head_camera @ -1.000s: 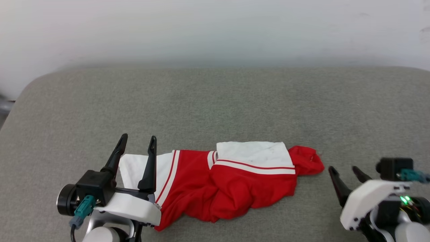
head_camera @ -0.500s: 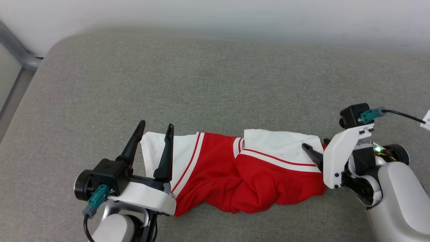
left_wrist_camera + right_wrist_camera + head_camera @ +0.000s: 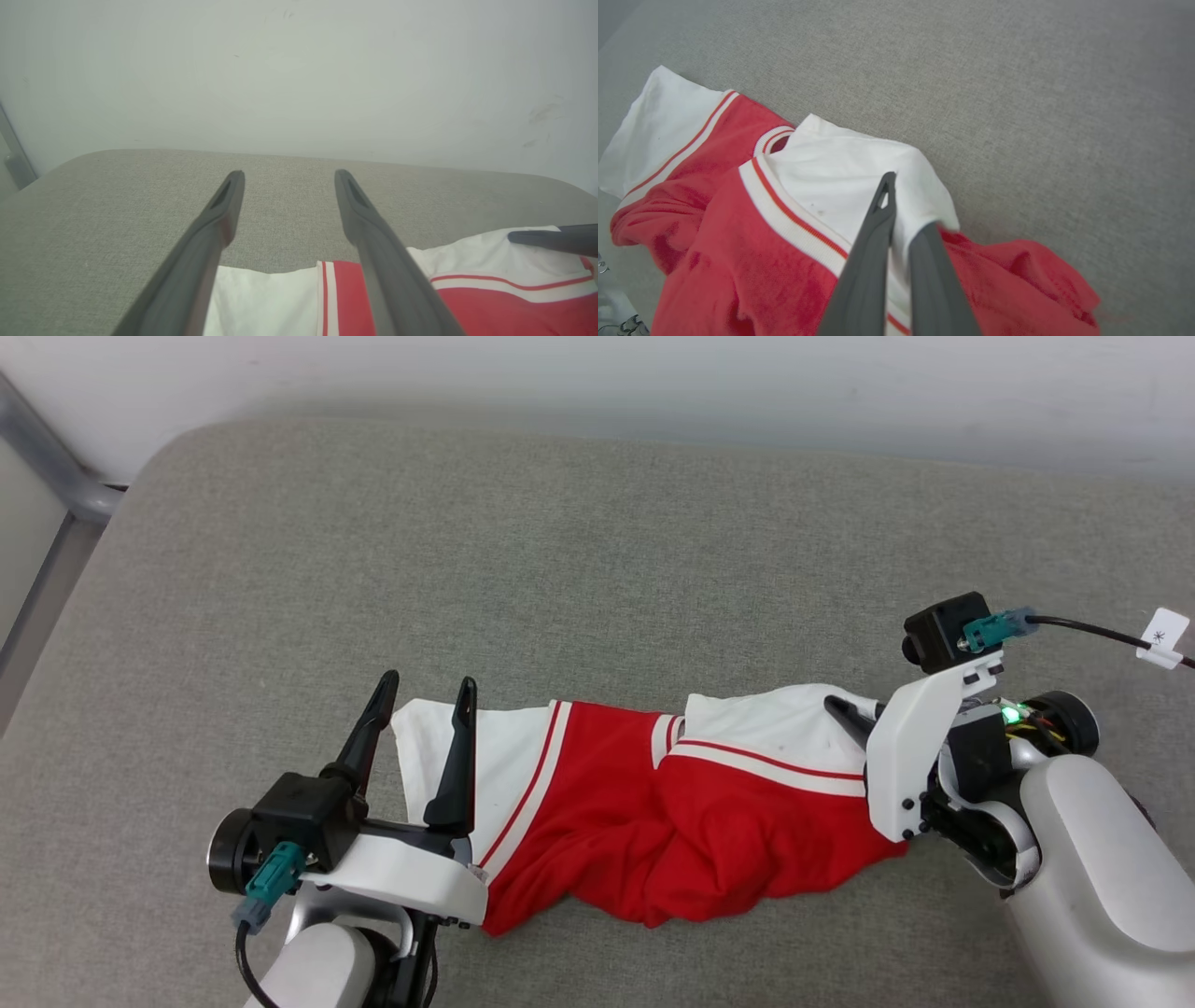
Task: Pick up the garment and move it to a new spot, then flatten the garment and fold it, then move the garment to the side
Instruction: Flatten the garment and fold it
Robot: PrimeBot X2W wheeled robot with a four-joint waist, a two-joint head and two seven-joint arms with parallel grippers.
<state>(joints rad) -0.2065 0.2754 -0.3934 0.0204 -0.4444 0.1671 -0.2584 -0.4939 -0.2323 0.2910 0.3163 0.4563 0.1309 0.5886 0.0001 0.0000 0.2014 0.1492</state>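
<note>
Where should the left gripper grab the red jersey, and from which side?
Probably the white left sleeve, pinched from above. It lies flat, clear of the bunched red middle of the jersey, just below the open left gripper, and mirrors the other sleeve that the right gripper is shut on.

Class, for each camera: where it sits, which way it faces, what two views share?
Head view: on the head, facing down at the garment; left claw and right claw show.
Left wrist view: left wrist, facing the wall past open fingers.
Right wrist view: right wrist, facing down; fingers pinch the white sleeve.
Wrist views share that sleeve.
</note>
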